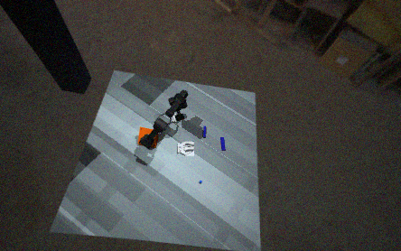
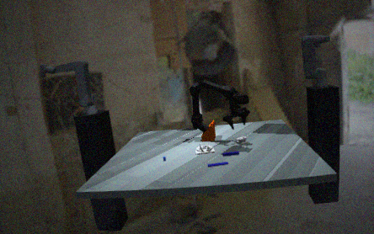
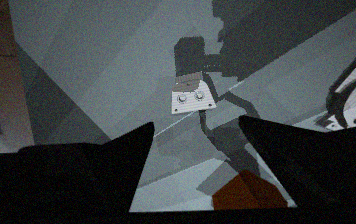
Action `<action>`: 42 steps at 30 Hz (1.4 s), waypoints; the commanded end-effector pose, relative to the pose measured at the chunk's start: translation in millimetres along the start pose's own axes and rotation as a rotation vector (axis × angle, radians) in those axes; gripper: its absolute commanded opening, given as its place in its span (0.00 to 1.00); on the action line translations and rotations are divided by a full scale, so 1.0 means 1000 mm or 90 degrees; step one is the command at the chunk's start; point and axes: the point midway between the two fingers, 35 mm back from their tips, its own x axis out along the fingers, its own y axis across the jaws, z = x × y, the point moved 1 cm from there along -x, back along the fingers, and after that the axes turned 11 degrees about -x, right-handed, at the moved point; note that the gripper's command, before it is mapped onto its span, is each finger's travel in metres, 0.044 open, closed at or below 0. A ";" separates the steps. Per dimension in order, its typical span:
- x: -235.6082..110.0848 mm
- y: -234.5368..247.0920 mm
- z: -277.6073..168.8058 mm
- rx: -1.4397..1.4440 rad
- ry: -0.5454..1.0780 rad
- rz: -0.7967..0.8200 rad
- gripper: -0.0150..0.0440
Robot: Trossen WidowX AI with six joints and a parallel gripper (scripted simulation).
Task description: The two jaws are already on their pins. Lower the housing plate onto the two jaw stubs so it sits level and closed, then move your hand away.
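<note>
A small white plate [image 1: 173, 117] [image 2: 241, 139] [image 3: 193, 103], which looks like the housing plate, lies on the table. In the wrist view it has two round features and a grey-brown raised part at its far edge. The white assembly with the dark curved jaws [image 1: 186, 148] [image 2: 205, 149] stands apart from it; only part shows at the wrist view's right edge. Its pins and stubs are too small to make out. My gripper [image 2: 238, 124] [image 3: 195, 122] is open and empty, above the table near the small plate, not touching it.
An orange piece [image 1: 144, 134] [image 2: 209, 134] [image 3: 245, 192] is beside the arm's base. Two blue bars [image 1: 204, 132] [image 1: 223, 144] [image 2: 231, 154] [image 2: 217, 164] lie beyond the jaw assembly. A tiny blue block [image 1: 200, 181] [image 2: 164, 158] lies farther off. Dark shadows cross the table.
</note>
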 end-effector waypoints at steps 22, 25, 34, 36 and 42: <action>0.048 0.007 0.000 -0.085 0.026 -0.092 1.00; 0.048 0.007 0.000 -0.085 0.026 -0.092 1.00; 0.048 0.007 0.000 -0.085 0.026 -0.092 1.00; 0.048 0.007 0.000 -0.085 0.026 -0.092 1.00; 0.048 0.007 0.000 -0.085 0.026 -0.092 1.00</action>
